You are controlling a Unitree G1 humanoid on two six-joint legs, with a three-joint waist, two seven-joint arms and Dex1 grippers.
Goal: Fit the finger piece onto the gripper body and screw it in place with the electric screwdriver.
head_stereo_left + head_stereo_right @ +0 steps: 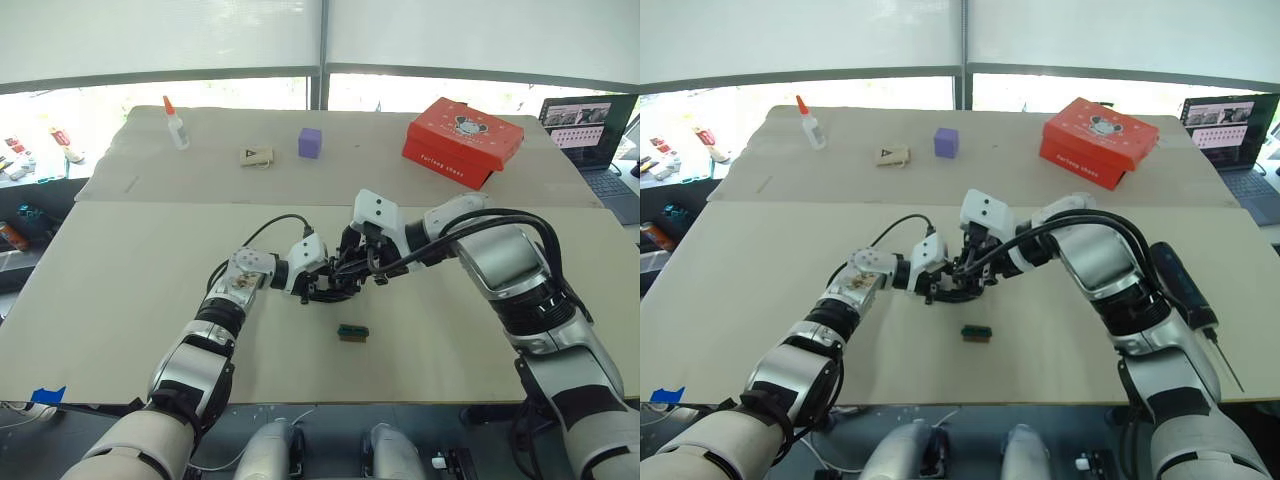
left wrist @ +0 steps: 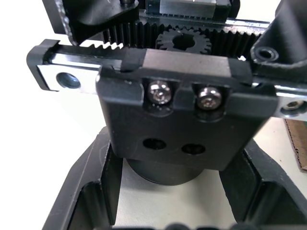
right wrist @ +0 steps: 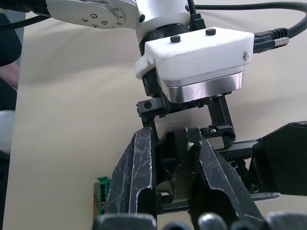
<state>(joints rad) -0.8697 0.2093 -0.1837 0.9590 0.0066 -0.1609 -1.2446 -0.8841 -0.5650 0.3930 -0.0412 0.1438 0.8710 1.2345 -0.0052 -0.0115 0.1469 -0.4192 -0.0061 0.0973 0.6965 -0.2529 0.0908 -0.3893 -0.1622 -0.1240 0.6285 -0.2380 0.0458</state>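
At table centre, your left gripper (image 1: 318, 283) clamps the gripper body (image 2: 182, 120). Your right gripper (image 1: 352, 268) pinches the finger piece (image 3: 176, 165) against it. Fitting looks underway; screwing remains. The electric screwdriver (image 1: 1183, 286) lies at far right, untouched.

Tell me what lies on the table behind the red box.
Behind the red box only a bare strip of the table shows, up to its far edge below the window. Whatever lies directly behind the box is covered by it and cannot be seen.
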